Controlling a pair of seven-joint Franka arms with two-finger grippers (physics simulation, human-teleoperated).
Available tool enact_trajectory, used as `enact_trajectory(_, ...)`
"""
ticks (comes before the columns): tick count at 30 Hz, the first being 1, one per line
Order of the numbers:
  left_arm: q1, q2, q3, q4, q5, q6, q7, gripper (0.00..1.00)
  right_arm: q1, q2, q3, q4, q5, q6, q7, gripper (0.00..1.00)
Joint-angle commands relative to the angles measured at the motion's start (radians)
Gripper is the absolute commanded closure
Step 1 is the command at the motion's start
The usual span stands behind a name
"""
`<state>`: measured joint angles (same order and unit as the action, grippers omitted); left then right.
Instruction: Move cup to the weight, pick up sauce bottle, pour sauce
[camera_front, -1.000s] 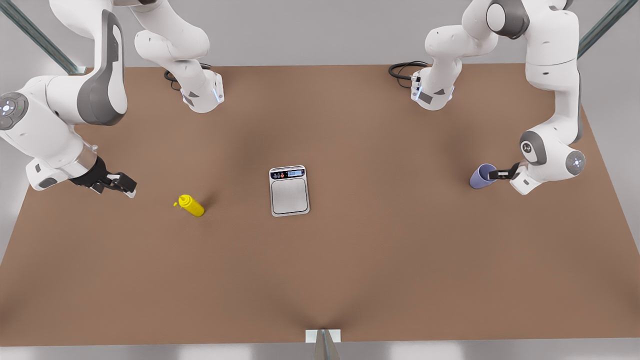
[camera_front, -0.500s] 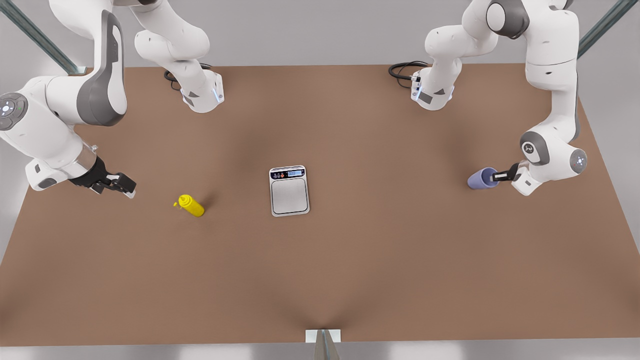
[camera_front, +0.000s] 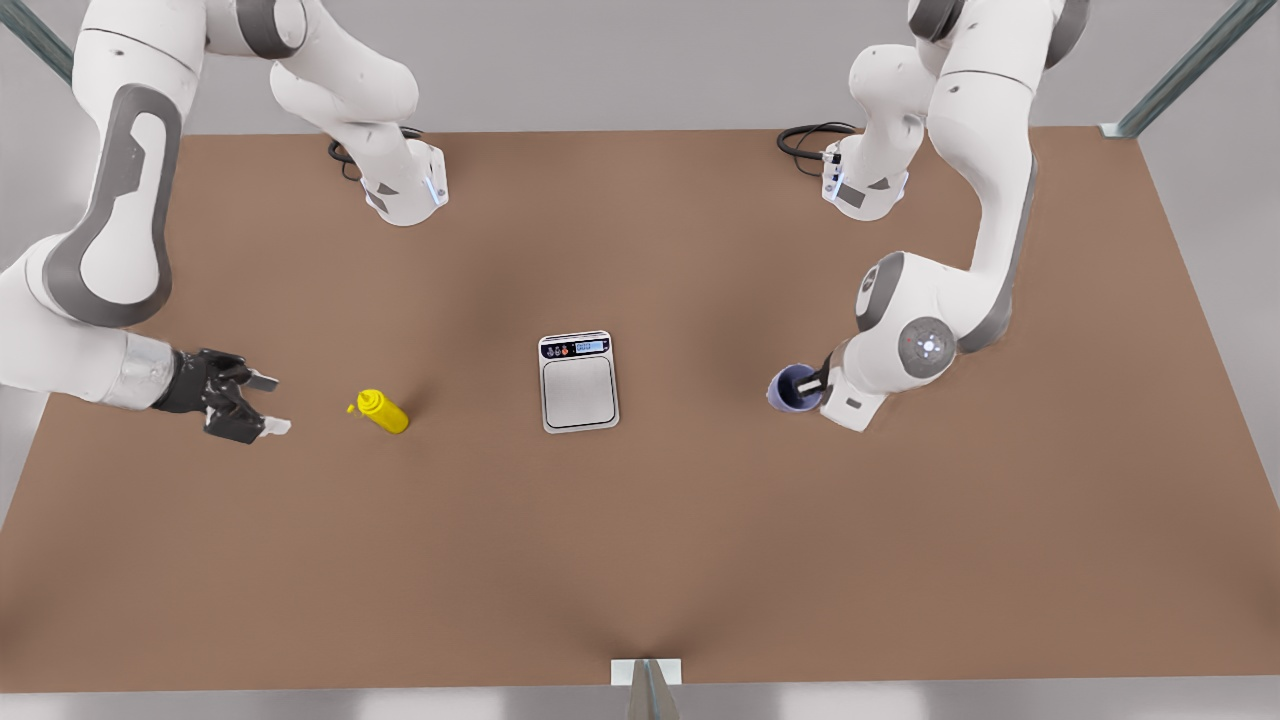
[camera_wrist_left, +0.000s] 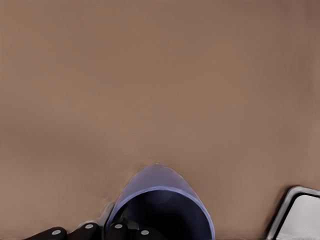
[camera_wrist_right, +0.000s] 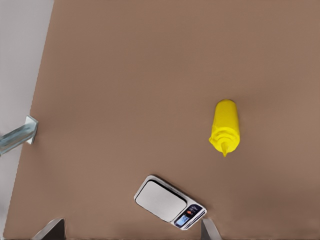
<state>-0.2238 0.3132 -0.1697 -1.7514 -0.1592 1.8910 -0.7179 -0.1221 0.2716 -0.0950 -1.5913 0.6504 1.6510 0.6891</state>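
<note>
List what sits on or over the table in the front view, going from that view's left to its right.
Right gripper, open and high over the table → sauce bottle standing upright → weight → cup, held at its rim by the left gripper.

A brown tabletop spreads flat across the front view, plain and matte, with soft darker shading through its middle. Grey floor lies past its far edge. A black cable curls in a loop on the table near the far edge, toward the front view's right. Slanted metal struts rise at the far corners, and another such strut stands at the table's edge in the right wrist view. A small pale bracket sits at the middle of the near edge.
</note>
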Motion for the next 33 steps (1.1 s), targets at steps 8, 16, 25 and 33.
enact_trajectory(8, -0.289, 0.208, -0.008, 0.302, -0.109, 0.019, -0.436, 0.79, -0.294, 0.423, -0.015, 0.183, 0.411, -0.378, 0.093, 0.00)
enact_trajectory(16, -0.453, 0.346, -0.001, 0.446, -0.106, 0.109, -0.543, 0.79, -0.307, 0.468, 0.024, -0.076, 0.512, -0.370, -0.112, 0.00)
enact_trajectory(25, -0.465, 0.419, 0.009, 0.444, 0.033, 0.263, -0.525, 0.79, -0.330, 0.494, 0.067, -0.205, 0.575, -0.358, -0.306, 0.00)
enact_trajectory(33, -0.463, 0.457, 0.009, 0.437, 0.073, 0.280, -0.517, 0.73, -0.315, 0.518, 0.069, -0.223, 0.561, -0.307, -0.349, 0.00)
